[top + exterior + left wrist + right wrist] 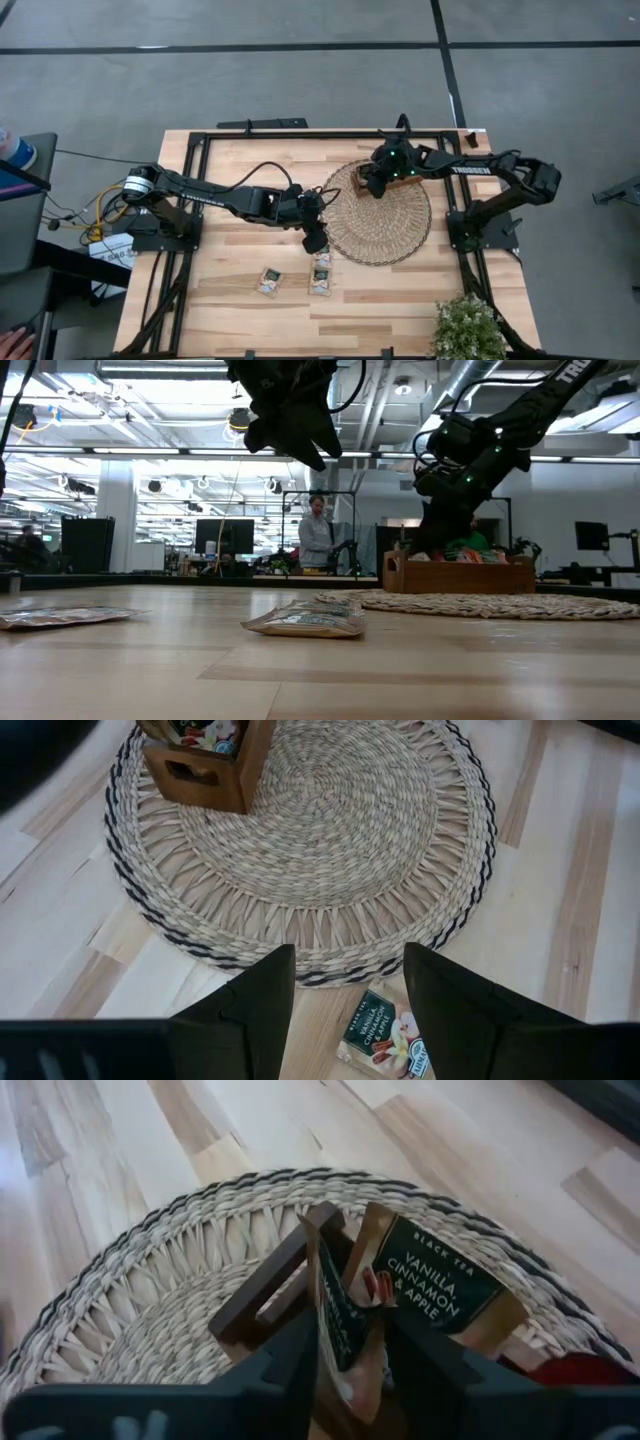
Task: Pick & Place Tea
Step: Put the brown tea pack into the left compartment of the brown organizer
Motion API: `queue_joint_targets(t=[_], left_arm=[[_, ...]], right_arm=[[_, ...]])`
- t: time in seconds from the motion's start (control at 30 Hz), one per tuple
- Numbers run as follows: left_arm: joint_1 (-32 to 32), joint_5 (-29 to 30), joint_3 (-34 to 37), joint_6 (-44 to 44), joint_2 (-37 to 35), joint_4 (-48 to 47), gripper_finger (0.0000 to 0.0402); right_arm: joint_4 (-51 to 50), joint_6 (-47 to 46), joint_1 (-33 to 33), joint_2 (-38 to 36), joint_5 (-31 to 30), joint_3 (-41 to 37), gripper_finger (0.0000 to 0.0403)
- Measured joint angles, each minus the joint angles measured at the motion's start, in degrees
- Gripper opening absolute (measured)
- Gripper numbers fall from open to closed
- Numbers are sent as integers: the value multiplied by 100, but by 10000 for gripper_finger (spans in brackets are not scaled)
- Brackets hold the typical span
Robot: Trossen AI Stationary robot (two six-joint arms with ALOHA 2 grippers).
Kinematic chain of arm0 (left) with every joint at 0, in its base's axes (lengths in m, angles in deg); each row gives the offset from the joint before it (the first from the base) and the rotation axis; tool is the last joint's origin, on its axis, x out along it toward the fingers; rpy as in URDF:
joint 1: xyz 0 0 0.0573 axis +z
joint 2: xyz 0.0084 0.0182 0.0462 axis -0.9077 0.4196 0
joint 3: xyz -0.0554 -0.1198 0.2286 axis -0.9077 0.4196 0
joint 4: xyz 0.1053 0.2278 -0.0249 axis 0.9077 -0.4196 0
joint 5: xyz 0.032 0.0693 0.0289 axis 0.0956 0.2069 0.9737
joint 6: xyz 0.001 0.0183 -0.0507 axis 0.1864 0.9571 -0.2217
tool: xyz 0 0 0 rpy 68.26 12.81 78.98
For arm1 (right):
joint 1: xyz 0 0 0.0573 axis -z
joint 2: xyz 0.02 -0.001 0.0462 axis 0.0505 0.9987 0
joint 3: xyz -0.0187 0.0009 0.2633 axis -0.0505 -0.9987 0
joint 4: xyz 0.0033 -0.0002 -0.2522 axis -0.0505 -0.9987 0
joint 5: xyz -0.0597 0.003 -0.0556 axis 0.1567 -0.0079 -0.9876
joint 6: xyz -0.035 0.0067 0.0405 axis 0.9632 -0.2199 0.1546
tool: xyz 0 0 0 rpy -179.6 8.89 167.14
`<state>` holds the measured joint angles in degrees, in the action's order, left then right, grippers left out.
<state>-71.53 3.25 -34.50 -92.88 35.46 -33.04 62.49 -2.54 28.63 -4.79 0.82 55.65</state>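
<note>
Tea sachets are in three spots right now: two lying flat on the bare bench toward its front edge, one [268, 281] further left and one [321, 281] just beside it, a third [322, 260] right at the front rim of the woven mat [400, 235], and a bunch more standing in the wooden tray [372, 180] that sits on the mat's back part. One more sachet [345, 1320] is standing between the right gripper's fingers, in the tray, next to a dark green one reading vanilla, cinnamon & apple [435, 1285].

These packets look really light and floppy, foil or paper, probably a bit slick. My guess is a flat one needs nipping by an edge or corner, since fingers won't get under it easily, and squeezing hard would just crumple it.

Right gripper's fingers are part open and opening, one on either side of the thin packet, packet standing on edge between them.

Left gripper [314, 238] hangs above the bench at the mat's front-left rim, fingers [250, 1010] spread well apart and holding nothing, with the sachet [385, 1035] by the rim showing in the gap below, not touched. In the low view it's clearly up off the wood
</note>
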Motion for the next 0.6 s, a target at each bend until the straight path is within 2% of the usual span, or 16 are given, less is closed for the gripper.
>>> queue_joint_targets(t=[0.3, 0.47, 0.6], left_arm=[[-1, 0, -2, 1, 0, 135, 182], [-1, 0, -2, 2, 0, 146, 182], [-1, -72, -2, 0, 0, 147, 182]], right_arm=[[-348, 203, 0, -637, -16, 2, 157], [-524, 349, 0, -883, -351, 4, 167], [-651, 286, 0, -951, -365, 4, 168]])
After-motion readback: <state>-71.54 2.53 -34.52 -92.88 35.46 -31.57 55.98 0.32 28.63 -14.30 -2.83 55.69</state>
